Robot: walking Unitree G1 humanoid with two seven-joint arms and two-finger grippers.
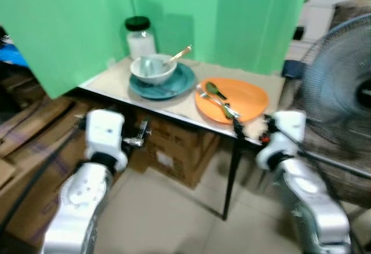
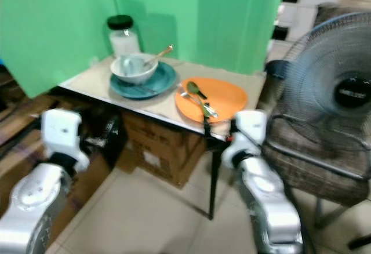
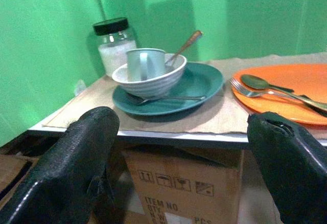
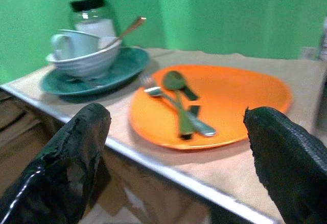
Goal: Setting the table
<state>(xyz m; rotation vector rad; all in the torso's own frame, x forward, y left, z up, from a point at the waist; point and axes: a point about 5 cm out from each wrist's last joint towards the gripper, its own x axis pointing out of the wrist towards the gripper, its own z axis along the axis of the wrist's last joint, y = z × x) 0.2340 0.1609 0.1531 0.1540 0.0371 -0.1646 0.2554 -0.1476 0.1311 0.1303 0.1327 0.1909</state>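
While both arms are held in front of the small table [image 1: 116,80], nothing is in either grasp, so the task looks to be at its approach stage. The left gripper [image 3: 179,168] has its fingers spread wide, in front of the table's near edge and facing the teal plate [image 3: 199,83]. On that plate sits a white ribbed bowl [image 3: 150,78] holding a pale mug [image 3: 144,63] and a wooden-handled spoon [image 3: 185,45]; a fork [image 3: 163,98] lies on the plate's rim beside the bowl. The right gripper [image 4: 173,157], likewise spread, faces the orange plate [image 4: 245,93], where a green spoon [image 4: 176,81] and a metal fork [image 4: 173,109] lie crossed. A black-lidded jar [image 1: 139,36] of white grains stands behind the bowl.

The next move probably calls for moving a gripper forward over the table and reaching for the cutlery or the stacked mug, taking care not to catch the rim.

Under the table, a cardboard box [image 3: 184,188] bears handling symbols and blurred print that seems to read "ITEM NO" and "PCS". A standing fan [image 2: 330,86] is at the right.
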